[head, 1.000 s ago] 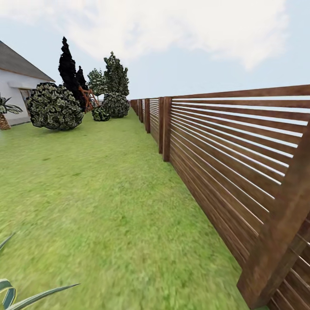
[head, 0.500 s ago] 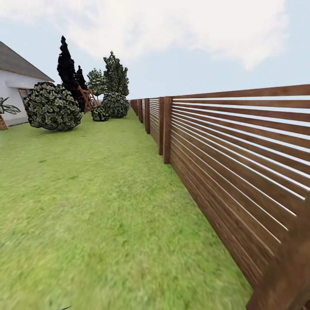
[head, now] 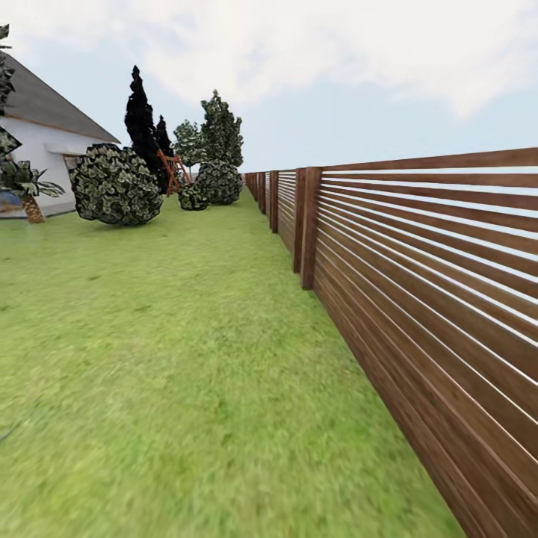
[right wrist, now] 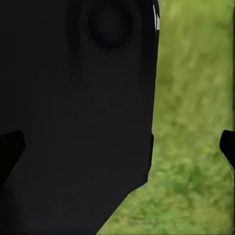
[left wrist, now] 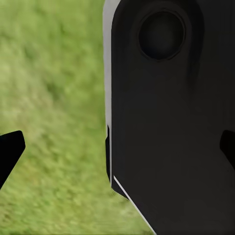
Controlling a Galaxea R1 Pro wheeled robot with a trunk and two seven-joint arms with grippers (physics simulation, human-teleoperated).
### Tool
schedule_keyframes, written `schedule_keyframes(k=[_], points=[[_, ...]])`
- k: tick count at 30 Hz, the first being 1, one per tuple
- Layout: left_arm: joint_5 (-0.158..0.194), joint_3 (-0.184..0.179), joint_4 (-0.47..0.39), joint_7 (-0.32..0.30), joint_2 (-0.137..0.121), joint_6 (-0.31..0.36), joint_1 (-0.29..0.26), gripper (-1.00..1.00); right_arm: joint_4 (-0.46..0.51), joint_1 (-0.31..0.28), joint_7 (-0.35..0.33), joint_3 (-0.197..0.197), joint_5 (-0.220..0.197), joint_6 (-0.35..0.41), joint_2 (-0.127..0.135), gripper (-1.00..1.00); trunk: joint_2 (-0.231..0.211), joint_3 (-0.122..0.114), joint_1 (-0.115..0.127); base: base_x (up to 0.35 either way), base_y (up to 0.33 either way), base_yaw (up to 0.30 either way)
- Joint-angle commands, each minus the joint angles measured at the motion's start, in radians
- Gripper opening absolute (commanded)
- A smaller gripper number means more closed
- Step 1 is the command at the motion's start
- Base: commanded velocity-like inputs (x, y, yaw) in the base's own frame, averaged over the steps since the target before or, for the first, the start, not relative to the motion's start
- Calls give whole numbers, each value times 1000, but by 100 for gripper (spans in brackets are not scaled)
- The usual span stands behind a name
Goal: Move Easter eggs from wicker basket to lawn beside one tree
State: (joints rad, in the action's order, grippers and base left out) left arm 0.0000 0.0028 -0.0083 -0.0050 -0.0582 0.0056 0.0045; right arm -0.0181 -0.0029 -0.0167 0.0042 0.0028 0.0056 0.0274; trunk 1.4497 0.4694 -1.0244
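Note:
The lawn (head: 187,359) stretches ahead of me in the head view, bright green and mottled. The Easter eggs and the wicker basket are out of view. Far down the garden, a tree (head: 222,128) with dark, pale-flecked leaves rises behind round bushes, and its trunk is hidden. In the left wrist view my left gripper (left wrist: 117,149) is open, its dark fingertips (left wrist: 10,152) far apart with nothing held, over grass and a black robot part. In the right wrist view my right gripper (right wrist: 117,147) is likewise open and empty above the grass.
A brown slatted fence (head: 418,284) runs along the right side, close by. A large round bush (head: 116,185), a dark cypress (head: 140,112) and smaller bushes (head: 217,181) stand far ahead. A white house (head: 45,149) and a small palm (head: 28,190) are at the left.
The whole head view has shifted: the camera moved forward and turned slightly left. The near fence post and the spiky leaves at the lower left have passed out of view, and the palm shows more fully.

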Motion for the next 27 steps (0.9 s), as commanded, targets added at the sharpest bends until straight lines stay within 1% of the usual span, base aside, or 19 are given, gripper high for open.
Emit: schedule_keyframes(k=[1, 5, 8, 10, 16, 27], points=[[-1, 0, -1, -1, 0, 1, 0, 100, 0, 0, -2, 0, 0, 1, 0, 100, 0, 1, -1, 326, 0, 249], [0, 0, -1, -1, 0, 1, 0, 100, 0, 0, -2, 0, 1, 1, 0, 100, 0, 1, -1, 326, 0, 194], [1, 0, -1, 0, 0, 1, 0, 100, 0, 0, -2, -1, 0, -6, 2, 100, 0, 1, -1, 281, 0, 44], [2, 0, -1, 0, 0, 1, 0, 100, 0, 0, -4, 0, 2, -10, 8, 100, 0, 1, -1, 73, 0, 8], [0, 0, -1, 0, 0, 1, 0, 100, 0, 0, -3, -1, 2, -9, 7, 100, 0, 1, -1, 58, 0, 1], [-1, -1, -1, -1, 0, 1, 0, 100, 0, 0, -2, -1, 0, -7, 3, 100, 0, 1, -1, 315, 0, 1]])
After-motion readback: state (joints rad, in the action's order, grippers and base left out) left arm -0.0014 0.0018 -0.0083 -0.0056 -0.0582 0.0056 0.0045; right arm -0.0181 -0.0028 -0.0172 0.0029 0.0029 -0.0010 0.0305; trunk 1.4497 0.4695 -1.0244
